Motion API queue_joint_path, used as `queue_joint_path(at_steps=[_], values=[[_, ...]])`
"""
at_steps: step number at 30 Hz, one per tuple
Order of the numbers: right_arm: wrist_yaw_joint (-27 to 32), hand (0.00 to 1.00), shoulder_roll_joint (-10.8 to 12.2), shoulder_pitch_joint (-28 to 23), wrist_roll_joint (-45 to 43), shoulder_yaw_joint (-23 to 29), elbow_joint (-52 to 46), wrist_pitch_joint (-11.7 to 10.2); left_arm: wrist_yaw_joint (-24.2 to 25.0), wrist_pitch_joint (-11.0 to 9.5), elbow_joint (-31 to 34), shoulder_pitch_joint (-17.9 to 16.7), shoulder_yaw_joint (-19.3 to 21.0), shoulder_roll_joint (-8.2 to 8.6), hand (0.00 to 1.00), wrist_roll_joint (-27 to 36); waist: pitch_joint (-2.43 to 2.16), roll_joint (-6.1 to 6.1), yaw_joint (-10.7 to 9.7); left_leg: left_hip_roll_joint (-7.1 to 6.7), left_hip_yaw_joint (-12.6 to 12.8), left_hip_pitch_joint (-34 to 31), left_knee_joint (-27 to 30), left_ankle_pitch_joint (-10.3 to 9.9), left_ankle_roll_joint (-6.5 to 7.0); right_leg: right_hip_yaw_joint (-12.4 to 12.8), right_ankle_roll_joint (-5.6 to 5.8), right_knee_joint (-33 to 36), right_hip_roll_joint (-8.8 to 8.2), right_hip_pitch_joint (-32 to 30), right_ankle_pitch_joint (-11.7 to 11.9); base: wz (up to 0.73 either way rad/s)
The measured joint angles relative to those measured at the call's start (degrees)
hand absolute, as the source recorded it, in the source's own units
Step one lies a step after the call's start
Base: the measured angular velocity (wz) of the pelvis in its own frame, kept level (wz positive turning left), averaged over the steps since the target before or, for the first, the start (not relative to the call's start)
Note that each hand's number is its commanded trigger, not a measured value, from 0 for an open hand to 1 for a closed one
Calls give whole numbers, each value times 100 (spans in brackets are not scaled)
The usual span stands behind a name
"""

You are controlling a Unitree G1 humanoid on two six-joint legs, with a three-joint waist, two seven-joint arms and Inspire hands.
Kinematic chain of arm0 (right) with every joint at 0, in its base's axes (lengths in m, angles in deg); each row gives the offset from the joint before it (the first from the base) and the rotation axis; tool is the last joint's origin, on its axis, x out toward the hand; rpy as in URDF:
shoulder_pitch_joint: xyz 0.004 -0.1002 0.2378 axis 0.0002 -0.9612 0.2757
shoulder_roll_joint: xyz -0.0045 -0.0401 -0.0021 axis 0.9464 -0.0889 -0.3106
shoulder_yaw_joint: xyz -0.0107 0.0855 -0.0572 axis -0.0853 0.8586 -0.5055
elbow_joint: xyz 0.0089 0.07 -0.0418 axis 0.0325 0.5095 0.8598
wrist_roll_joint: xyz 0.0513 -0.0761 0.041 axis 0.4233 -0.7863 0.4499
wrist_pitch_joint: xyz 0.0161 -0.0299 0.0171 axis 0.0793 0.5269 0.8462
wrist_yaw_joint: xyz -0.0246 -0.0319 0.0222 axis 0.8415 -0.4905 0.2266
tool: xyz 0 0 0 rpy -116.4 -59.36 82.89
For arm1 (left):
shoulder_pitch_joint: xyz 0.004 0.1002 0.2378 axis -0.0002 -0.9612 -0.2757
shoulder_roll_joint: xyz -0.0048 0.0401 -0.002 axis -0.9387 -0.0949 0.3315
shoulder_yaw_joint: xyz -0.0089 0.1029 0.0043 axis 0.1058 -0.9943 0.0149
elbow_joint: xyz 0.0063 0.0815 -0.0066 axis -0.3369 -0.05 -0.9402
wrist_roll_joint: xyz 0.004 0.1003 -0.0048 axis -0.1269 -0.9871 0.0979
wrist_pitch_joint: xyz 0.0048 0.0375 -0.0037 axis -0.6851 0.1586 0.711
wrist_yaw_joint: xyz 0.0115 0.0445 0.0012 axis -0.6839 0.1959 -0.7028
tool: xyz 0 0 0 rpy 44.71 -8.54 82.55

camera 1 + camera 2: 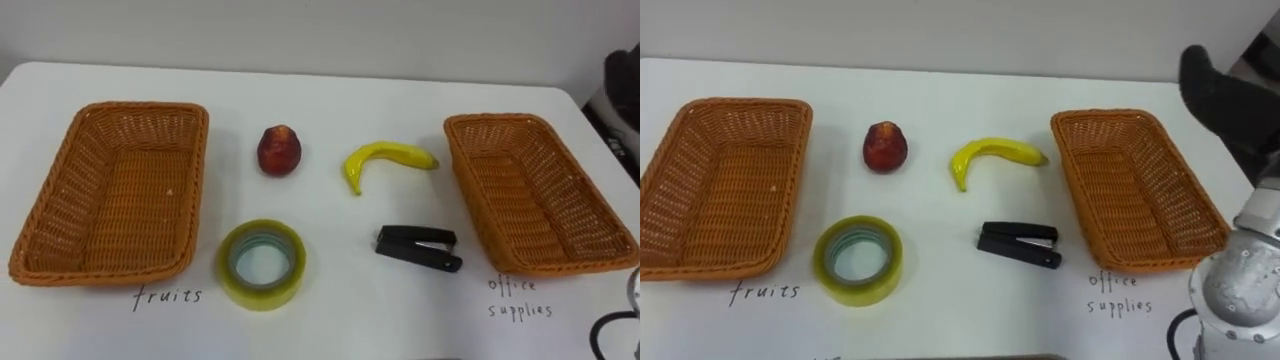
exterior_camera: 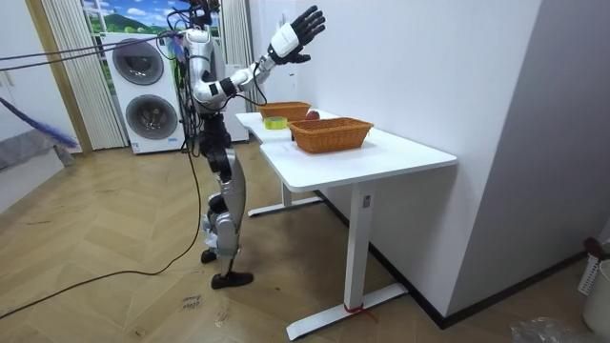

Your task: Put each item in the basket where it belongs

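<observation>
On the white table (image 1: 330, 310) a red apple (image 1: 279, 150) and a yellow banana (image 1: 385, 158) lie side by side at the middle. Closer to me are a roll of yellowish tape (image 1: 262, 264) and a black stapler (image 1: 418, 247). An empty wicker basket (image 1: 60, 200) marked "fruits" stands at the left. A second empty wicker basket (image 1: 470, 180), marked "office supplies", stands at the right. My right hand (image 1: 1220, 90) is raised high above the table's right side. Its fingers are spread and open in the room view (image 2: 295, 33), holding nothing.
I stand at the table's long side, facing a white wall. Two stacked washing machines (image 2: 143, 95) stand behind me on the wooden floor. The table's far edge runs along the wall.
</observation>
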Motion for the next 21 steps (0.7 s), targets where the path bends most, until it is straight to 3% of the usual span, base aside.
queue_joint_path(at_steps=[8, 15, 21], values=[[-1325, 0, 0, 0, -224, -384, 161, 186, 68, 32, 9, -3, 70, 3, 0, -576, 8, 12, 99, 10, 10, 0, -9, -2, -2, -2, -7, 9, 4, -9, 4, 0], [-2225, 0, -5, 46, -229, -419, 283, 356, 197, 168, 14, 33, 60, 0, 0, -614, 3, 7, 138, 12, -57, -36, 13, -1, -3, -87, -12, 8, -8, 4, 7, 6], [-3133, 0, -49, 50, -325, -574, 383, 773, 419, 284, 30, 68, 126, -63, 0, -623, 4, -45, 149, 8, -62, -45, 17, -1, -2, -83, -11, 0, -11, 1, 7, 0]])
